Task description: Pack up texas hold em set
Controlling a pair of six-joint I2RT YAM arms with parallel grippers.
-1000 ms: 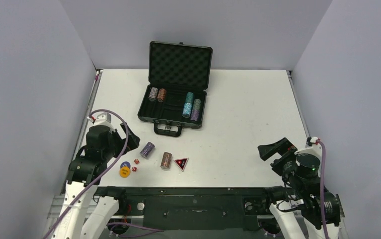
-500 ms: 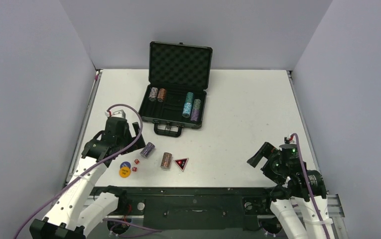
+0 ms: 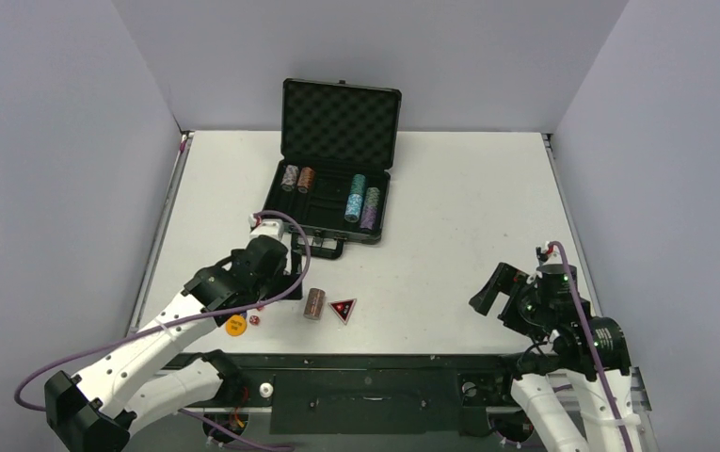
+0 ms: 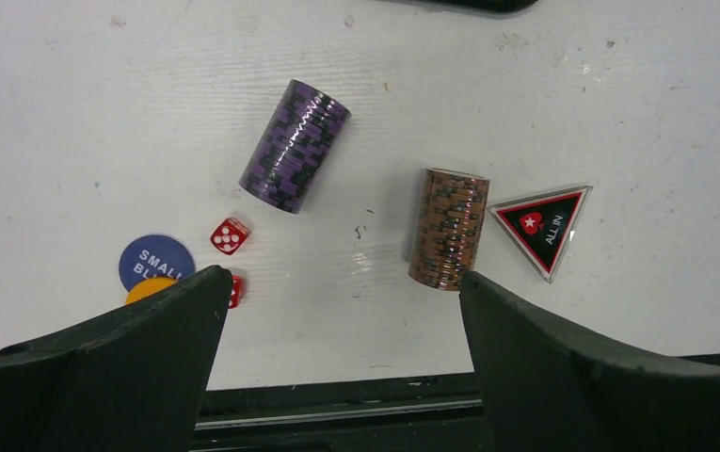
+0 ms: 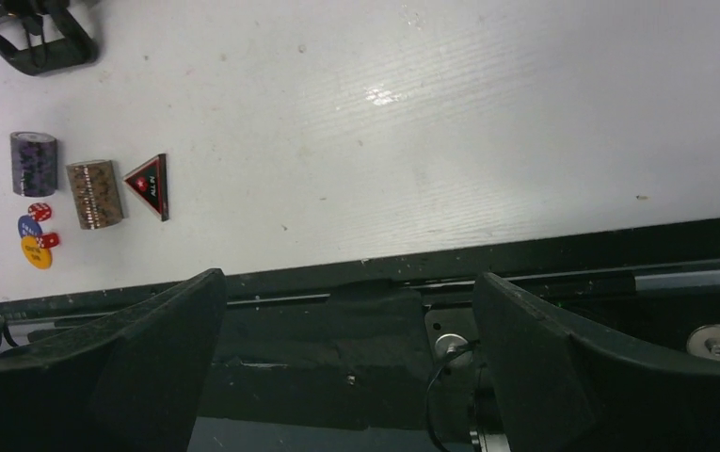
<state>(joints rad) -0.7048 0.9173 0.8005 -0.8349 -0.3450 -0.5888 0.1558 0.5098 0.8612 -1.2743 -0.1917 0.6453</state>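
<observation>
The left pincer [image 4: 342,287] hangs with its jaws wide apart above the purple chip stack [image 4: 296,145] and brown chip stack [image 4: 449,229]. Both stacks lie on the desk [image 3: 469,217], nearer than the open briefcase [image 3: 341,122]. The triangle [image 4: 542,224] lies just right of the brown stack. The right pincer [image 5: 348,282], jaws apart and empty, sits at the near right.

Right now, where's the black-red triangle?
In the top view the black-red triangle lies flat on the table, near the front edge and left of centre. It is right beside the brown chip stack, on its right, in front of the open briefcase.
</observation>
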